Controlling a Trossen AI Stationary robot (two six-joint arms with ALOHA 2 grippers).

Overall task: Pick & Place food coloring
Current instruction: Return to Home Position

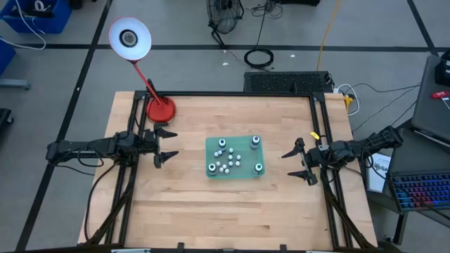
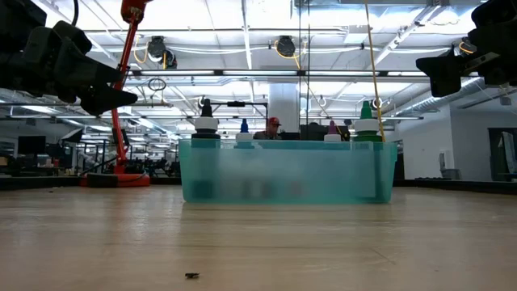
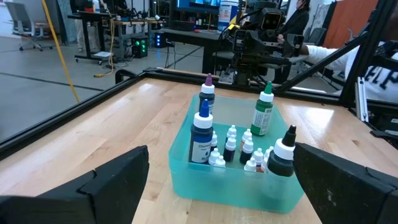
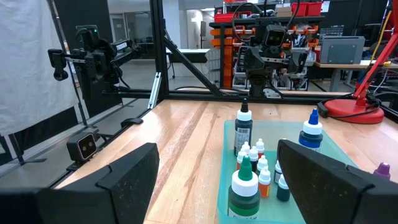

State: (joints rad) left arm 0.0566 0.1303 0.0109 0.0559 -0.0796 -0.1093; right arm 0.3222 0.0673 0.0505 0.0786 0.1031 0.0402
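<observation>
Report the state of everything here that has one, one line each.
left gripper: open, empty, left of the bin.
right gripper: open, empty, right of the bin.
bin: upright, holding the bottles.
four big bottles: upright, capped, one in each corner of the bin.
small bottles: upright, capped, clustered in the bin's middle.
lamp: standing on its base; cannot tell whether it is lit.

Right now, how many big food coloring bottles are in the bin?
4, one per corner of the bin: blue bottle, purple-tipped bottle, green bottle, black-tipped bottle. None looks hidden.
</observation>
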